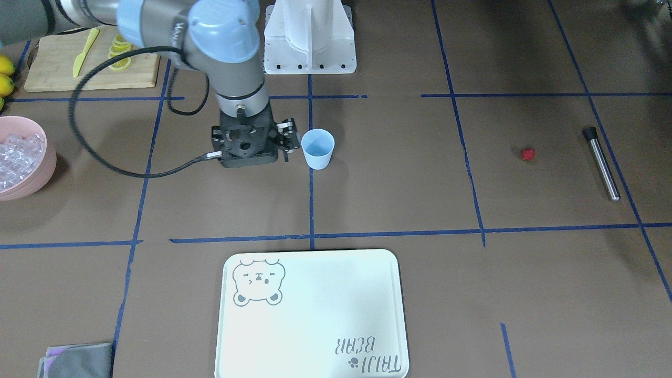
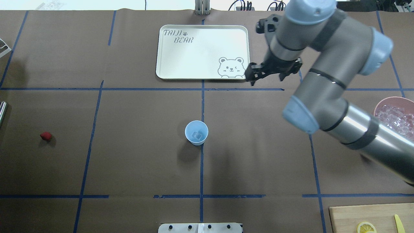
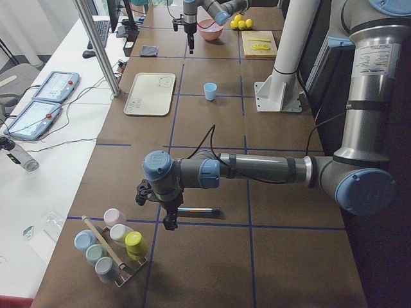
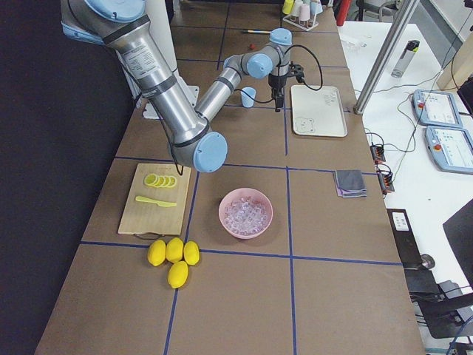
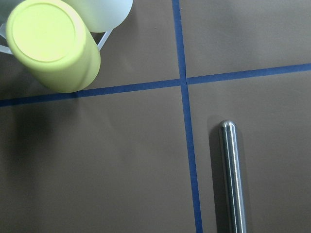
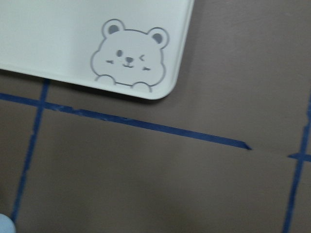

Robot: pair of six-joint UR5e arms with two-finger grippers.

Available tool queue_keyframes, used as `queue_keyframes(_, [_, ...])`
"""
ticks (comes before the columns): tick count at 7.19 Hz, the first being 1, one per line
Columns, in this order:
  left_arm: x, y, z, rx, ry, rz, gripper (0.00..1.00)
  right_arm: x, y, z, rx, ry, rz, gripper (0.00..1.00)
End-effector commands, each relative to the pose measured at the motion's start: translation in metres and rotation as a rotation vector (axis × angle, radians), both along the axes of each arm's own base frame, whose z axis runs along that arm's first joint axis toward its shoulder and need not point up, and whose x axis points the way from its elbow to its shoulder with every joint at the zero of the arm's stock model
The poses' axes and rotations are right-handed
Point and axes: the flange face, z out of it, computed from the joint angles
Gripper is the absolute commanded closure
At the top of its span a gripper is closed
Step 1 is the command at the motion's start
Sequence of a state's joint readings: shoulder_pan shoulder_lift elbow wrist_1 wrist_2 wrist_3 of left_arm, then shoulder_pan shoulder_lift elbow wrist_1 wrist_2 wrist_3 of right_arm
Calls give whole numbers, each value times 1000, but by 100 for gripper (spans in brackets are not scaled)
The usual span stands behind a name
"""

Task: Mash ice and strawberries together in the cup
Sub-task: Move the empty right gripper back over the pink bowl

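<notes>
The pale-blue cup (image 2: 196, 132) stands upright at the table's middle with one clear ice cube (image 2: 197, 135) in it. More ice fills the pink bowl (image 1: 44, 157) far on the right arm's side. A small red strawberry (image 2: 46, 136) lies alone on the left arm's side, near a steel rod (image 1: 601, 164). My right gripper (image 2: 255, 77) hangs pointing down beside the cup (image 1: 317, 148), toward the tray's bear corner; it is open. My left gripper (image 3: 169, 221) hovers over the rod's end (image 5: 232, 179); it is open too.
A white bear tray (image 2: 202, 51) lies beyond the cup. A rack of coloured cups (image 3: 112, 247) stands close to the left gripper. A cutting board (image 4: 155, 200) with lemon slices and a yellow knife, whole lemons (image 4: 174, 255) and a grey cloth (image 1: 76, 359) sit on the right arm's side.
</notes>
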State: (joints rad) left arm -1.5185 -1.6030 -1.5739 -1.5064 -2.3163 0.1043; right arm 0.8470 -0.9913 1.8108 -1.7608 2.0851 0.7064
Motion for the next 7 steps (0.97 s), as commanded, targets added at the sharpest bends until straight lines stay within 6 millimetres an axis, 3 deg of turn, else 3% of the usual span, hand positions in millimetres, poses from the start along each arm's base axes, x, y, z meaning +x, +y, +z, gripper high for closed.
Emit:
queue_keyframes(1, [3,0,0,0,0,6,0,112,-11,79,49,-26,-117,1])
queue_keyframes(3, [4,0,0,0,0,7,0,193,10,156,100,9,-195,1])
queue_keyframes(5, [4,0,0,0,0,7,0,254,48,239,142,-11,-245,1])
queue_keyframes(7, [5,0,0,-2,0,9,0,267,81,291,143,-7,-239,1])
